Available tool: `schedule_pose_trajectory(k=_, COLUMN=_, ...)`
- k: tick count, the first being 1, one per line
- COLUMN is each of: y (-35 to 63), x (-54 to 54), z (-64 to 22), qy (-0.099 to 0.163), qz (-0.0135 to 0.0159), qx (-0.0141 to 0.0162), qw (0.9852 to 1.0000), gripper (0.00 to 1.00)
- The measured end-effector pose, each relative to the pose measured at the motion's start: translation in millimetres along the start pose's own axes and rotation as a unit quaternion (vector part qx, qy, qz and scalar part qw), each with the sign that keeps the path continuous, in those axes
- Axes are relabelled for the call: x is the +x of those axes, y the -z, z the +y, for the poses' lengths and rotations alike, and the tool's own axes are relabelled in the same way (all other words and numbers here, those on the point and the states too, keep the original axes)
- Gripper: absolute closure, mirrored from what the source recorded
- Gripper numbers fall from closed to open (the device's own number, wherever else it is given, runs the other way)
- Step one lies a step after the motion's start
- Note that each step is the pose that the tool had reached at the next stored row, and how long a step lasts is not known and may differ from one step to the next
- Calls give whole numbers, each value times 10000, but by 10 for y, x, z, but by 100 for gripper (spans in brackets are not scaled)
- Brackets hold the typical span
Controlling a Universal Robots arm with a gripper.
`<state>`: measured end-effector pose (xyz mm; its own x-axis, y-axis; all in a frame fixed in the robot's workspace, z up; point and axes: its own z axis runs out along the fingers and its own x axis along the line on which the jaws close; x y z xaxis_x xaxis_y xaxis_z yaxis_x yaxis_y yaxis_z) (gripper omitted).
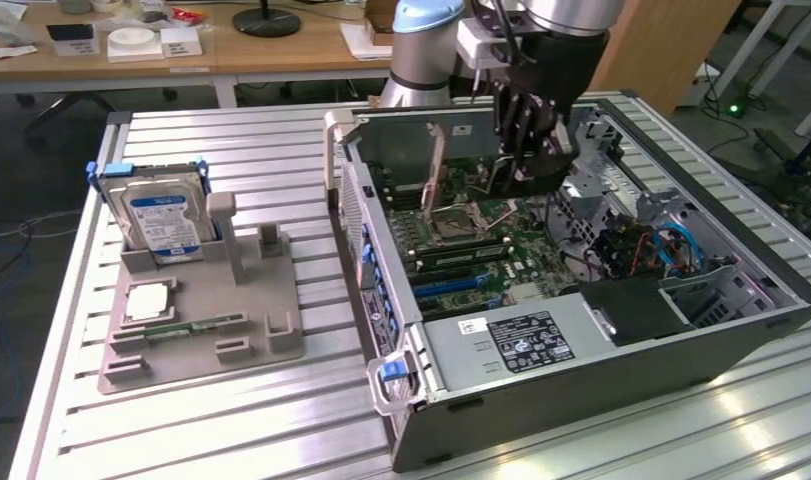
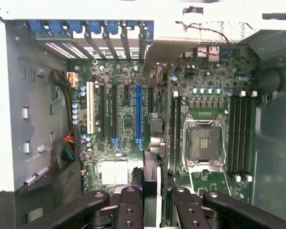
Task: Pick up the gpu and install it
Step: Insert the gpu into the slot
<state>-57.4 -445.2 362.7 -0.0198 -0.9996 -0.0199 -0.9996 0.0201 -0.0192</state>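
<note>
We see a black gripper point(image 2: 155, 193), a dark gpu point(image 2: 150, 171), a green motherboard point(image 2: 128, 119) with one blue slot point(image 2: 138, 114), and a blue-labelled silver hard drive point(image 1: 162, 222).

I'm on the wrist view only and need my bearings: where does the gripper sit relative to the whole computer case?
Observer: The gripper is inside the open computer case, toward its far end, holding the gpu above the motherboard.
Operator: What's outside the case?
Observer: A grey parts holder lies on the slatted table, to the exterior view's left of the case.
Operator: Anything in it?
Observer: A blue-labelled hard drive stands upright at its far end.
</note>
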Motion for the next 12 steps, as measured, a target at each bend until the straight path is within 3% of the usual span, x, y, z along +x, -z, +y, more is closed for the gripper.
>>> schedule_pose_trajectory(k=6, y=-54, x=35, z=135, qy=9, qz=0, qx=-1, qw=10000, gripper=73)
schedule_pose_trajectory(k=12, y=-142, x=83, z=153, qy=14, qz=0, qx=0, qw=10000, gripper=73)
